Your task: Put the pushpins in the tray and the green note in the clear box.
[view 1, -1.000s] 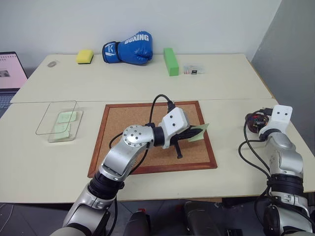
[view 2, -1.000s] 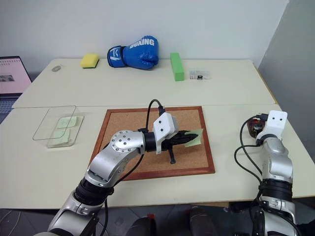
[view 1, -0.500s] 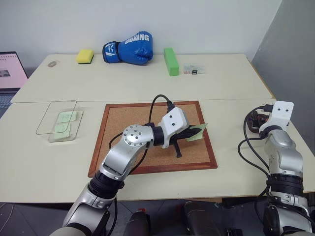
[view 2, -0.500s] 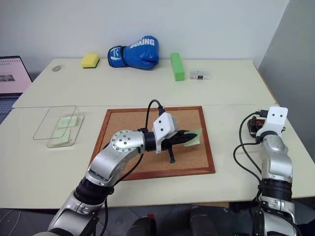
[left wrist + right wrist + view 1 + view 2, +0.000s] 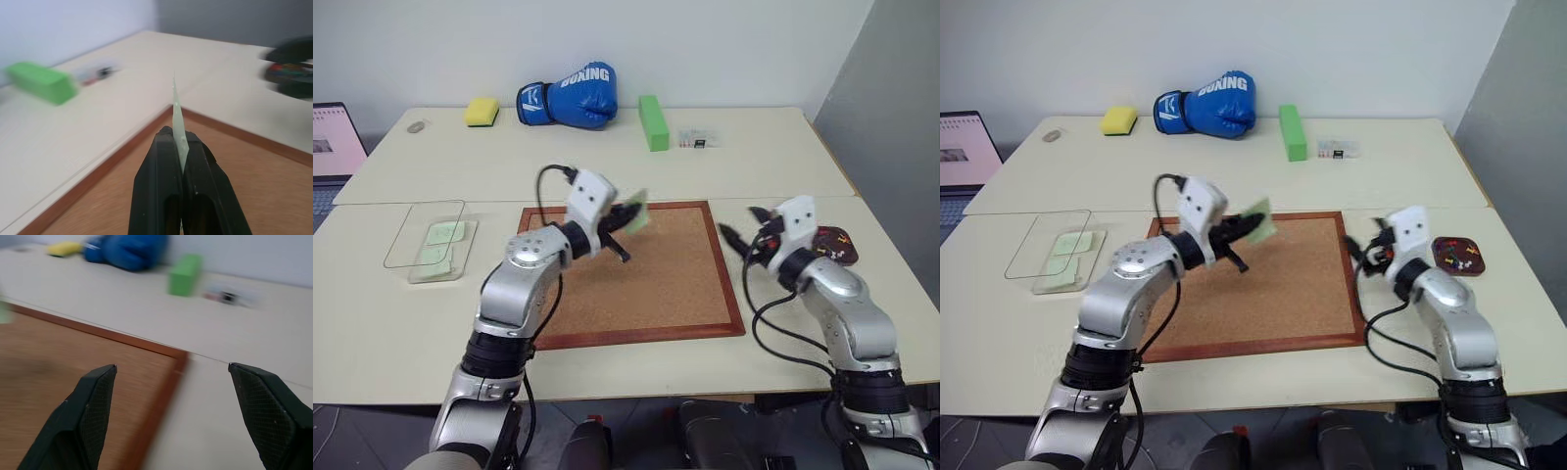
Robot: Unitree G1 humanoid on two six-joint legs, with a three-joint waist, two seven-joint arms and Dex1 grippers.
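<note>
Over the corkboard (image 5: pixel 631 272), seen from the head, the left claw (image 5: pixel 625 221) is gripping the green note (image 5: pixel 635 217) above the board's far left part. Past the board's left edge the clear box (image 5: pixel 429 238) is sitting on the bench (image 5: pixel 754 166), with pale green slips lying in it. Just off the board's right edge the right claw (image 5: pixel 736 240) is hanging with its fingers spread and nothing between them. Beyond that arm, further right of the board, the tray (image 5: pixel 833 245) is holding small coloured pushpins (image 5: pixel 1465 257).

Looking along the left wrist, the two black fingers (image 5: pixel 159 186) are pressing together on the note's edge, which is standing upright over the board's frame.

Looking along the right wrist, the fingers (image 5: pixel 90 411) are standing wide apart over the board's far right corner.
</note>
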